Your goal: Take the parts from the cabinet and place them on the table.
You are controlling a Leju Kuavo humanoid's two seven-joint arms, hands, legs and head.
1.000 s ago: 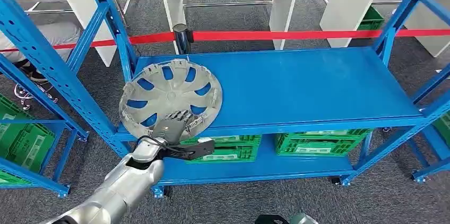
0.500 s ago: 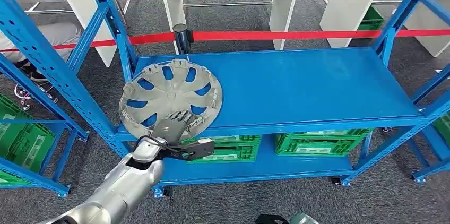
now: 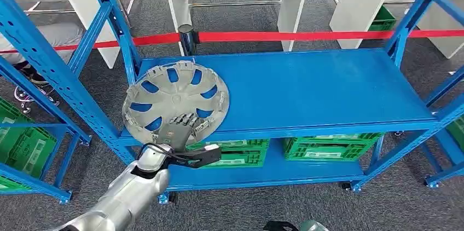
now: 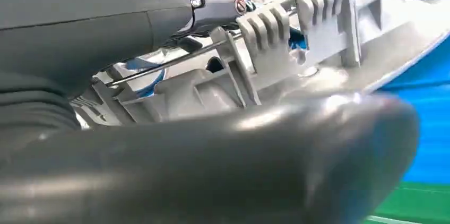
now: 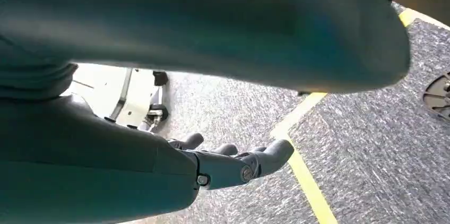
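My left hand (image 3: 176, 130) is open at the near rim of the grey plastic wheel cover (image 3: 175, 98), a spoked disc at the blue shelf's (image 3: 323, 88) left end. Left wrist view shows its ribbed clips. My right hand (image 5: 233, 163) hangs loosely spread, holding nothing.

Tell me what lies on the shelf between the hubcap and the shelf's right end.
Nothing: in the head view the blue shelf is bare from the hubcap to its right end.

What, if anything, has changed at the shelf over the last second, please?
Almost nothing: the left hand keeps its fingers on the near rim of the hubcap, only the forearm shifting slightly. The hubcap stays on the blue shelf; the right hand hangs open.
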